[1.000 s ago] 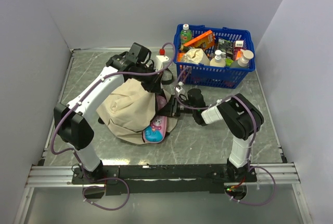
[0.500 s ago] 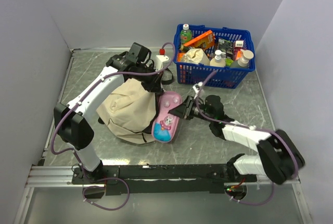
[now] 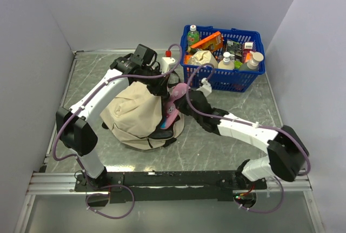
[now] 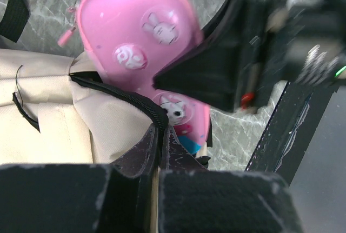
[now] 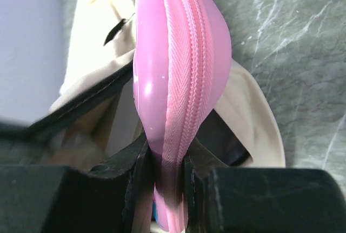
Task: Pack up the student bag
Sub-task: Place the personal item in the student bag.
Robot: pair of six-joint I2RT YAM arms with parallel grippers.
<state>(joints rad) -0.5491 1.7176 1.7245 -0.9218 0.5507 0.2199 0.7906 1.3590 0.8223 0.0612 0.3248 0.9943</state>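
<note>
The beige student bag [image 3: 132, 115] lies on the table left of centre, its black-trimmed opening facing right. My left gripper [image 3: 160, 88] is shut on the bag's zipper edge [image 4: 154, 115] and holds the opening up. My right gripper [image 3: 184, 93] is shut on the pink pencil case [image 3: 173, 106], which stands on edge, tilted over the bag's opening. In the right wrist view the case [image 5: 181, 76] is pinched between both fingers above the bag's dark inside [image 5: 216, 135]. In the left wrist view the case [image 4: 146, 49] shows its rabbit pictures.
A blue plastic basket [image 3: 254, 72] full of bottles and packets stands at the back right, close behind my right arm. A black strap [image 4: 13, 14] lies on the marble table top. Grey walls close in the table on three sides.
My right arm has swung left and up with the pink pencil case, turning it from flat beside the bag to standing on edge over the bag's opening. My left gripper has held still.
</note>
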